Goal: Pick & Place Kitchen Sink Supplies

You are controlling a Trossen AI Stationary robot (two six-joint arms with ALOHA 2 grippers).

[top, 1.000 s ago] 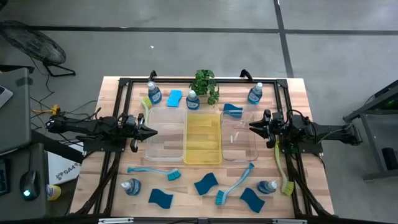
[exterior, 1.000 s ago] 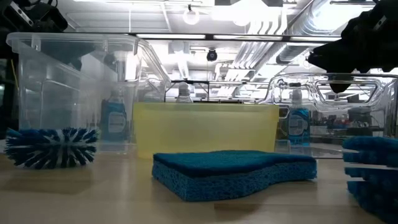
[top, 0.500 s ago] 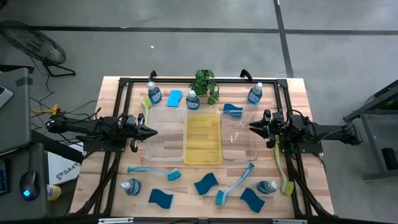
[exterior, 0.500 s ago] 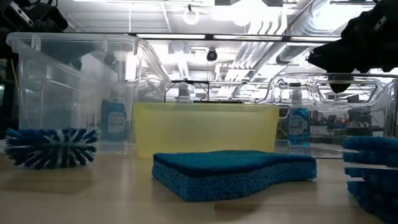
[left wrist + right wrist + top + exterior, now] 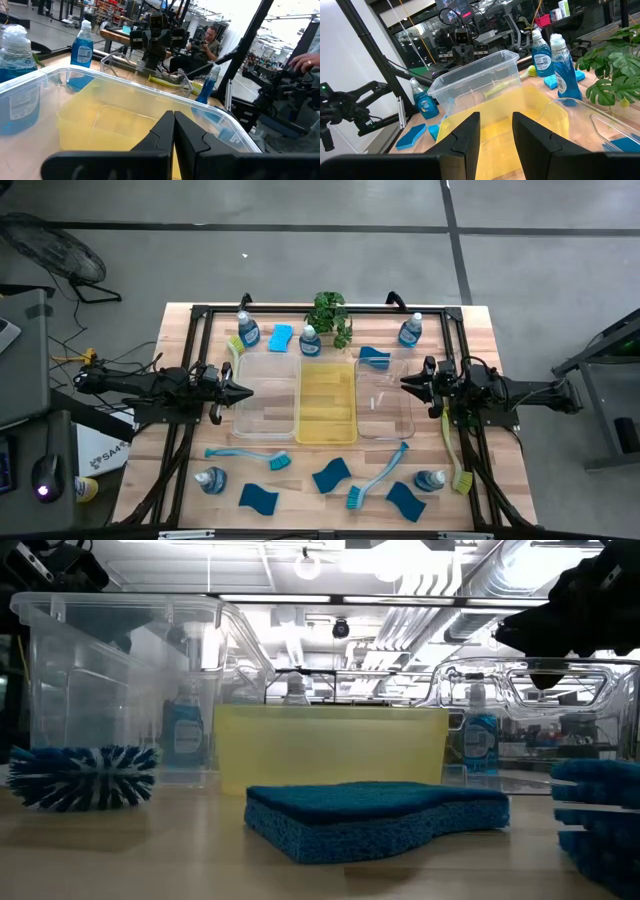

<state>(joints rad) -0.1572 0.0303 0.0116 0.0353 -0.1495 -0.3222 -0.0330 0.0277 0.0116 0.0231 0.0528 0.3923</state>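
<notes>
— looking straight down, three rectangular trays are seen side by side at the middle of the wooden table [image 5: 480, 340]: a clear plastic tray [image 5: 267, 395] on the left, a yellow plastic tray [image 5: 327, 402] in the middle, and a second clear plastic tray [image 5: 385, 398] on the right.

— how are the claws held?

— the left gripper [image 5: 244, 392] is held at the outer edge of the left clear tray, its fingers pressed together, as shown in its wrist view. the right gripper [image 5: 408, 381] is held at the outer edge of the right clear tray, its fingers spread with a gap between them. nothing is pinched by either.

— and the supplies?

— all are laid on the table outside the trays. along the far side, three clear bottles of blue dish soap are stood: one [image 5: 247, 329] at the far left, one [image 5: 309, 340] beside the small green potted plant [image 5: 330, 313], one [image 5: 410, 330] at the far right. a light blue wavy sponge [image 5: 281, 337] is set between the first two bottles. on the near side, a blue long-handled brush [image 5: 250, 455], two more bottles [image 5: 211, 479] [image 5: 431, 480], three dark blue sponges [image 5: 259, 499] [image 5: 331, 475] [image 5: 405, 500] and a pale blue brush [image 5: 377, 477] are spread out. a yellow-green brush [image 5: 455, 450] is laid under the right arm.
</notes>
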